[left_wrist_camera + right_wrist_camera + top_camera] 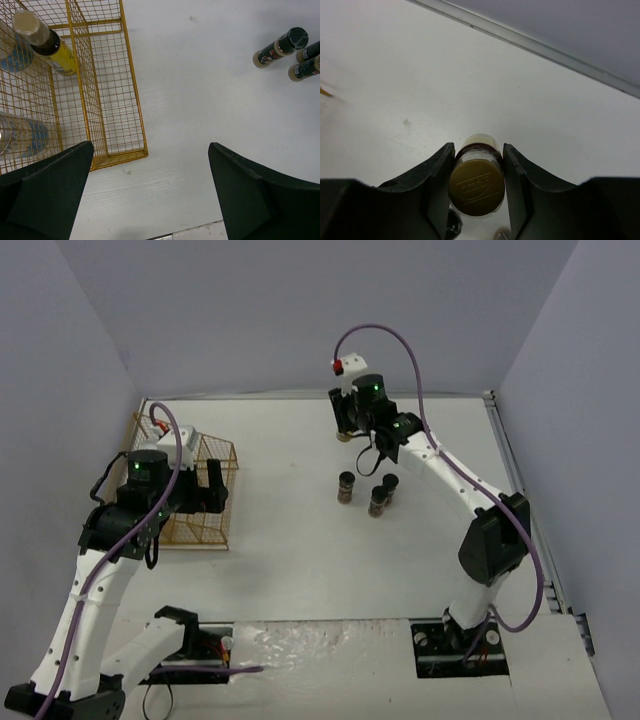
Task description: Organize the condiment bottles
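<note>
My right gripper [350,426] is shut on a slim gold-capped bottle [477,182] with dark brown contents, at the far middle of the table. I cannot tell whether its base touches the table. Three small dark black-capped jars [346,487] stand in a group just nearer; they also show in the left wrist view [280,47]. My left gripper [150,200] is open and empty, hovering over bare table beside the gold wire rack [135,95]. Inside the rack are a yellow-filled bottle [47,42] and two wider pale bottles with blue labels [20,135], seen through the wire.
The rack [200,495] stands at the table's left side, under my left arm. Grey walls close the back and sides. A metal strip [505,455] runs along the right table edge. The arm bases sit at the near edge.
</note>
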`<state>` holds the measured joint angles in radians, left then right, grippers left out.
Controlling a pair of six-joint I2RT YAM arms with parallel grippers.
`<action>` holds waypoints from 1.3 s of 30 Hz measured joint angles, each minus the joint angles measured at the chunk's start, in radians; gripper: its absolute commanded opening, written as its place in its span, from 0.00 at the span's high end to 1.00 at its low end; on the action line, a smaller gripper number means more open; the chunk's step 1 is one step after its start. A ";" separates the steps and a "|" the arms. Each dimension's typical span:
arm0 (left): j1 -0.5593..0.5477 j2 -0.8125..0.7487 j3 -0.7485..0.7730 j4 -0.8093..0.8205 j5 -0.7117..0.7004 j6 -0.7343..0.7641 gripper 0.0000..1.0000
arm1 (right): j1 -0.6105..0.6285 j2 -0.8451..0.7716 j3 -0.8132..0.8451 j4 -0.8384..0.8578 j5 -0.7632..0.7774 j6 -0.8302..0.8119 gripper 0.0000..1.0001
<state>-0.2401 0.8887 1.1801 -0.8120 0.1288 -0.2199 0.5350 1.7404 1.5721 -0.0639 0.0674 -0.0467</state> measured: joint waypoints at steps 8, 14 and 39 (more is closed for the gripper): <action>0.000 -0.039 0.000 -0.001 -0.026 0.000 0.03 | 0.180 0.070 0.081 0.003 -0.093 -0.035 1.00; 0.000 -0.056 -0.002 -0.003 -0.030 -0.001 0.03 | 0.290 0.114 0.053 0.001 -0.128 -0.034 1.00; 0.000 -0.083 -0.139 0.010 0.034 -0.028 0.03 | 0.396 0.114 -0.307 0.282 -0.143 -0.012 0.35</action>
<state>-0.2401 0.8059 1.0412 -0.8015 0.1626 -0.2477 0.9306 1.8549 1.2651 0.2182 -0.0758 -0.0590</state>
